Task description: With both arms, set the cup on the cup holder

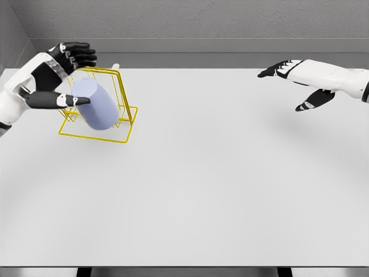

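Upper left of the frame: a pale lavender-blue cup against a bright yellow wire cup holder. The bench is plain light grey. Both hands — left hand, right hand — have black fingers on white arms.

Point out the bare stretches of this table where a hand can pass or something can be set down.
The table is bare from the yellow cup holder rightward to below the open right hand, and across the whole near half. The far left corner is crowded: the left hand grips the tilted cup over the holder.
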Controlling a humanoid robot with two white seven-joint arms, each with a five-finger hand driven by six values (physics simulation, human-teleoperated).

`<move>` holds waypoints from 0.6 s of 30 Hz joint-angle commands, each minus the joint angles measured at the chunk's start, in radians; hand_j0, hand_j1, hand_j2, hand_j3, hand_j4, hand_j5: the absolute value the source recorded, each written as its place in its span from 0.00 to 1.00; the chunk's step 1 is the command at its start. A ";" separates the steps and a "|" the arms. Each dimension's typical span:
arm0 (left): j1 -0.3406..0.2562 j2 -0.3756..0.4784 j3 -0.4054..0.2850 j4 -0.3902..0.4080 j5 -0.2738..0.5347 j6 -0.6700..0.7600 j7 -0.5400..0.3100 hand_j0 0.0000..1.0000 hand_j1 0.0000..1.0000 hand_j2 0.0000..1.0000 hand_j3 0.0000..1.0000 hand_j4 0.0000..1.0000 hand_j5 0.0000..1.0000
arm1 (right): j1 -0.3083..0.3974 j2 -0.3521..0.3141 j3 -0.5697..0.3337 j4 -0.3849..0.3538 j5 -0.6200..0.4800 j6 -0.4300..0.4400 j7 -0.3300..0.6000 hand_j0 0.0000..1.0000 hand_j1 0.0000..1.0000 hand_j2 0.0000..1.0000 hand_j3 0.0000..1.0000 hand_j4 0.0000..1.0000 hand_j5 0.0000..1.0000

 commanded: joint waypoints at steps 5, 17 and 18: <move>0.000 0.001 0.000 -0.002 0.002 0.001 0.000 0.95 0.95 0.95 0.95 0.95 0.95 | 0.000 -0.001 -0.001 -0.001 -0.007 0.002 -0.001 1.00 1.00 1.00 1.00 1.00 1.00; 0.060 0.093 0.014 -0.165 -0.090 -0.242 -0.103 0.94 0.94 0.94 0.94 0.94 0.94 | 0.000 0.001 -0.001 -0.001 -0.005 0.002 -0.001 1.00 1.00 1.00 1.00 1.00 1.00; 0.078 0.095 0.011 -0.180 -0.113 -0.279 -0.103 0.98 0.98 0.98 0.98 0.98 0.98 | 0.000 0.001 -0.001 -0.001 -0.005 0.002 -0.001 1.00 1.00 1.00 1.00 1.00 1.00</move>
